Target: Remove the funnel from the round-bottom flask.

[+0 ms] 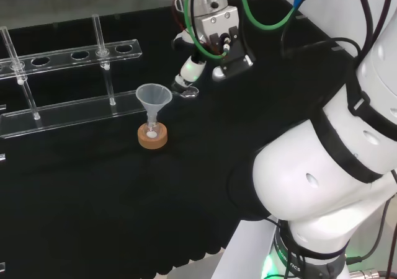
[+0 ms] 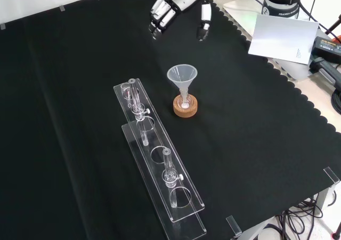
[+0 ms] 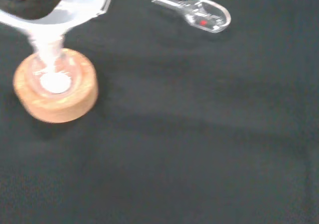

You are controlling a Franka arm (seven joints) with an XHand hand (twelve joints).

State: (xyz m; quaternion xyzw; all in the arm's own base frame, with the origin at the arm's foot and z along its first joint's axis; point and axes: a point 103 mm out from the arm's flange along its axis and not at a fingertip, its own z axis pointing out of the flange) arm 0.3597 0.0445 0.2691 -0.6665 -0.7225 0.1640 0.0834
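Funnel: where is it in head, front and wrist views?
Head: funnel left of centre, in front of the clear rack.
Front: funnel at centre, right of the rack, below the hand.
Wrist: funnel above the cork ring.
Shared landmark: cork ring beneath it.

Funnel [image 1: 154,98] upright in flask on cork ring [image 1: 152,137]. Head view: clear rack [image 1: 68,114] stands just left of it, small clear scoop [image 1: 190,92] lies between funnel and hand [image 1: 214,40]. Bare worktop [image 1: 124,204] on the near and right sides.
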